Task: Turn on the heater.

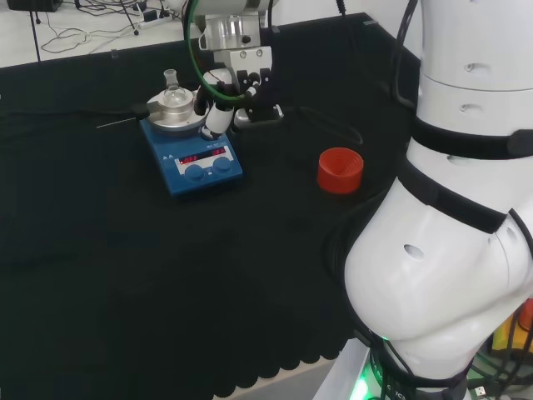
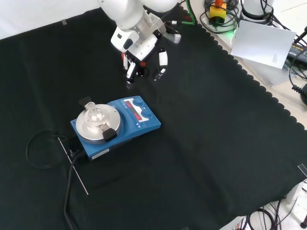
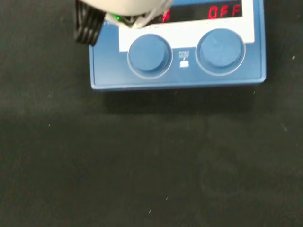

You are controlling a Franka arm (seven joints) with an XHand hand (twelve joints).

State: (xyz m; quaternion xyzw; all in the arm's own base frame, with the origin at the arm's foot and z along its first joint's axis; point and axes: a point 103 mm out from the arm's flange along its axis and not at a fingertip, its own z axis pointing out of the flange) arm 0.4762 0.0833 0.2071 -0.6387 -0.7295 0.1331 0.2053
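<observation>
The counter (image 1: 100, 275) is covered with black cloth, and the blue heater (image 2: 117, 125) is set near its middle in the front view, its sloped panel turned toward the arm so that the controls can be reached from above. A clear glass flask (image 1: 173, 93) is stood on the round metal plate, probably so that its contents can be warmed once power is given. A red ribbed ring (image 1: 340, 169) is left well apart to the right in the head view, unused. The hand (image 2: 144, 55) is held above the cloth just beyond the panel, fingers relaxed and pointed downward, nothing grasped. Two round blue knobs (image 3: 149, 53) are seen beneath red-lit displays; print is left unread.
</observation>
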